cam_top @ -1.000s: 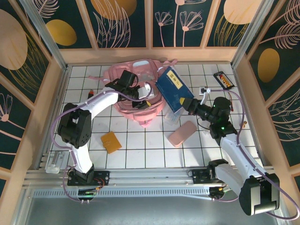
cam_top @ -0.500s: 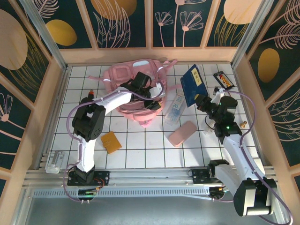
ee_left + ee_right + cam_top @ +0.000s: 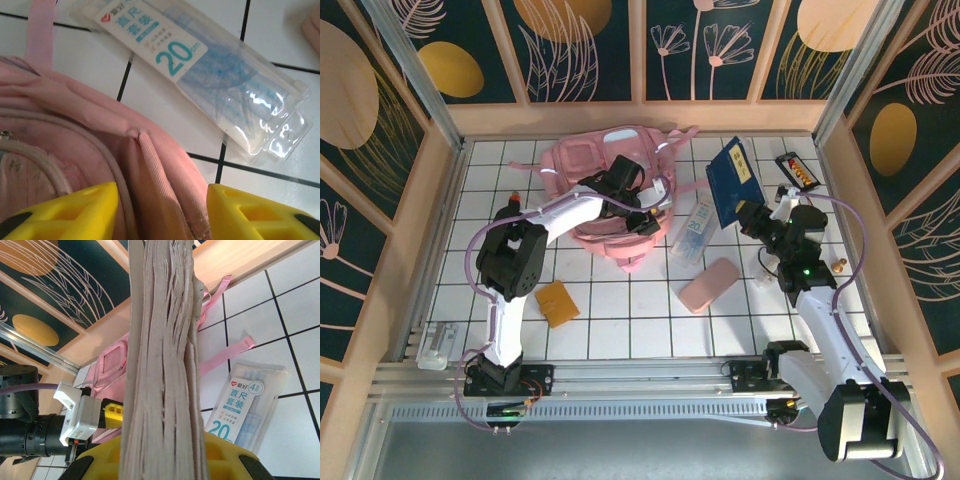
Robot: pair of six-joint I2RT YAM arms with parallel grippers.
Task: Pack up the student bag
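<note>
Table (image 3: 620, 320), student bag (image 3: 585, 160), book (image 3: 732, 180) in right pincer (image 3: 746, 212)

The tabletop (image 3: 620, 320) is viewed from above, behind the arms. The backpack (image 3: 75, 165) is seen close up from the left wrist, and farther off, past a book (image 3: 165, 365), from the right. A ruler pack (image 3: 215, 75) is shared by all three.

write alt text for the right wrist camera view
A thick book, page edges toward the camera, rises through the middle of the frame, clamped in the right gripper. Behind it, on white tiles, lie the pink student bag and a clear ruler-set pack, with the left arm at the bag.
</note>
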